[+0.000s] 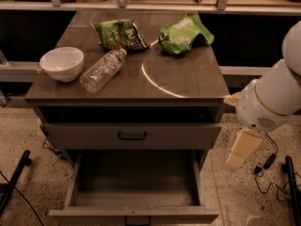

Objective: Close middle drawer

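The middle drawer [89, 214] is grey-brown and pulled far out toward me. Its low front panel lies along the bottom of the view, with a small dark handle [137, 219] at its centre. Its inside shows nothing in it. Above it, the taller-fronted top drawer [70, 136] with a larger dark handle [132, 136] stands slightly out. My gripper [241, 149], a cream piece under the white arm [275, 98], hangs to the right of the cabinet, level with the gap between the two drawers and touching neither.
On the cabinet top [188, 79] lie a white bowl [62, 63], a clear plastic bottle [101, 70] on its side and two green chip bags [118, 33] [184, 33]. Black cables [265, 163] lie on the speckled floor at right. A black leg [14, 180] stands at left.
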Controlling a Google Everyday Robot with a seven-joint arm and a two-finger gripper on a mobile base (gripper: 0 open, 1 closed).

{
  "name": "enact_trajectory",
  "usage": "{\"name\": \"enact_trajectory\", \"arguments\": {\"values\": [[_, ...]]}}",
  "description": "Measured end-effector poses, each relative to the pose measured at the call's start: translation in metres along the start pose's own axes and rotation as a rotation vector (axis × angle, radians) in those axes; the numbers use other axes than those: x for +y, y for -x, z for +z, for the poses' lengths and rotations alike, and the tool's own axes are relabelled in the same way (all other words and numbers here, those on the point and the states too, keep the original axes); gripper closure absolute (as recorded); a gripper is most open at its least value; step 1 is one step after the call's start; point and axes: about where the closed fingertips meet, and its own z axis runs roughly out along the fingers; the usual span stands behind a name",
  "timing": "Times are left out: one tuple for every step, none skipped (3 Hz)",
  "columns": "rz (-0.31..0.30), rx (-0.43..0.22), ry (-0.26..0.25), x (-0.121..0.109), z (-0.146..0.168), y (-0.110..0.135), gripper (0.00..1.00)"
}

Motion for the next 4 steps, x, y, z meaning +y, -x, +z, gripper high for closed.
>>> {"name": "enact_trajectory", "arguments": {"values": [[-0.013,-0.017,0.1,0.022,0.034,-0.001,0.0],[-0.051,-0.043,0.275,0.073,0.099,0.0,0.0],[-0.074,-0.053,0.414,0.123,0.157,0.004,0.0],[-0.088,-0.043,0.506,0.162,0.205,0.008,0.17]]}}
